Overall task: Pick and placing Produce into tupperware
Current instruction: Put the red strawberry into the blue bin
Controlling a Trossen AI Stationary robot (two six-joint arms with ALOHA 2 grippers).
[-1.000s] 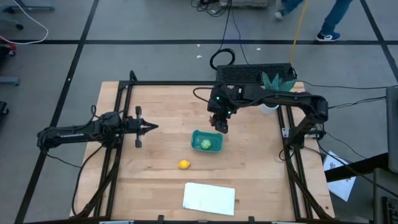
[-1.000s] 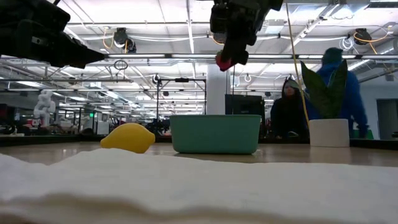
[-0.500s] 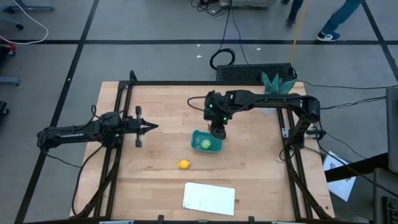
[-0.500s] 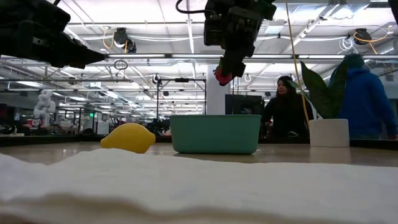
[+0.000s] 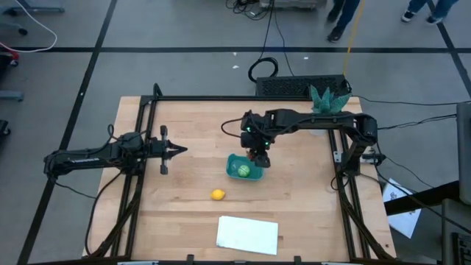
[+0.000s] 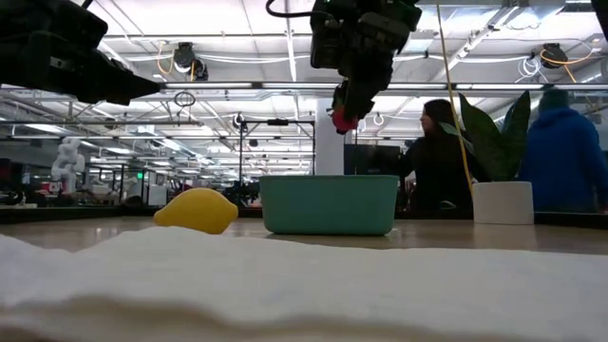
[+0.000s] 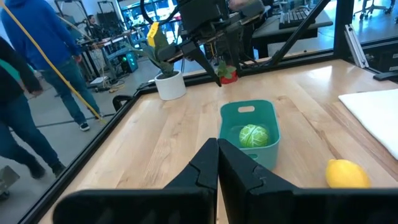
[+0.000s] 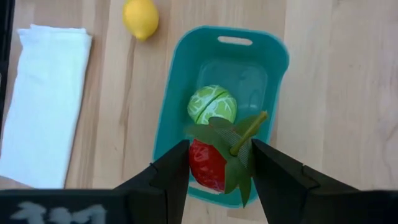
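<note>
The right arm's jaws, closed on the strawberry (image 8: pixel 208 163), hang directly above the tub (image 8: pixel 180 93), which holds the green ball (image 8: pixel 212 104); the left arm's jaws, shut and empty, wait well apart.

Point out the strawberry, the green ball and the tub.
strawberry (image 8: pixel 207 163), right wrist view, red body between the right gripper's fingers.
green ball (image 8: pixel 212 104), right wrist view, centre of its top.
tub (image 6: pixel 329 204), low view, middle of its near wall.
</note>
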